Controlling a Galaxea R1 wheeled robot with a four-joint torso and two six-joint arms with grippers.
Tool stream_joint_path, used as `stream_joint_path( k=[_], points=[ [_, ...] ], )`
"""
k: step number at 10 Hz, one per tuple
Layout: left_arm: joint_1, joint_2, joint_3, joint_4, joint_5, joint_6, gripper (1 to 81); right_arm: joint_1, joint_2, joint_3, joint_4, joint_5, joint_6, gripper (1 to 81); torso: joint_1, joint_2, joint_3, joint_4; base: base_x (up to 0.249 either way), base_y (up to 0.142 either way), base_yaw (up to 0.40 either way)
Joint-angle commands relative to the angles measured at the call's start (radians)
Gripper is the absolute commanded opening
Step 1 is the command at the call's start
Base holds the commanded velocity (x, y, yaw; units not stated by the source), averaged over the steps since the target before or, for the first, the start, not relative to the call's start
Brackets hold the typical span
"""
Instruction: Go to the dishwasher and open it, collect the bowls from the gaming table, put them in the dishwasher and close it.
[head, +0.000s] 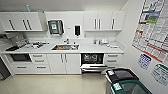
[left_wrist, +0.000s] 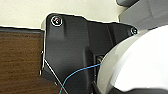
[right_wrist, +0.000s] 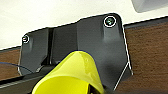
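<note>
The dishwasher (head: 92, 59) stands under the white counter, right of the sink. Its steel door (head: 93, 66) hangs down open and the dark racked inside shows. In the left wrist view a white bowl (left_wrist: 140, 62) sits large and close against the dark wrist plate, above the pale floor and a brown strip; my left gripper (left_wrist: 100, 75) holds it. In the right wrist view a yellow bowl (right_wrist: 72, 75) sits just as close, held by my right gripper (right_wrist: 75, 60). The gaming table is out of view.
A black-lidded bin (head: 120, 75) and a green-framed bin (head: 130, 88) stand at the right wall, near the open dishwasher door. The counter (head: 100, 48) carries a sink (head: 65, 47) and small items. White cupboards hang above, and posters (head: 152, 27) cover the right wall. Beige floor (head: 50, 83) lies ahead.
</note>
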Motion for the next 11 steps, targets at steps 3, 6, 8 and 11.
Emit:
stream_joint_path(
  k=[3, 6, 8, 11],
  points=[
    [-0.034, -0.018, 0.002, 0.003, 0.019, 0.000, 1.0, 0.045, -0.011, 0.000, -0.009, -0.044, -0.002, 1.0, 0.000, 0.000, 0.000, 0.000, 0.069, 0.000, 0.000],
    [-0.034, -0.018, 0.002, 0.003, 0.019, 0.000, 1.0, 0.045, -0.010, 0.002, -0.010, -0.044, -0.002, 1.0, 0.000, 0.000, 0.000, 0.000, 0.000, 0.000, 0.000],
    [-0.034, -0.018, 0.002, 0.003, 0.019, 0.000, 1.0, 0.043, -0.010, 0.000, -0.010, -0.044, -0.002, 1.0, -0.001, 0.000, 0.000, 0.000, 0.000, 0.000, 0.000],
    [-0.035, -0.020, 0.002, 0.000, 0.019, 0.000, 1.0, 0.043, -0.011, -0.003, -0.009, -0.044, -0.002, 1.0, -0.003, 0.000, 0.000, 0.000, 0.073, 0.000, 0.000]
  ],
)
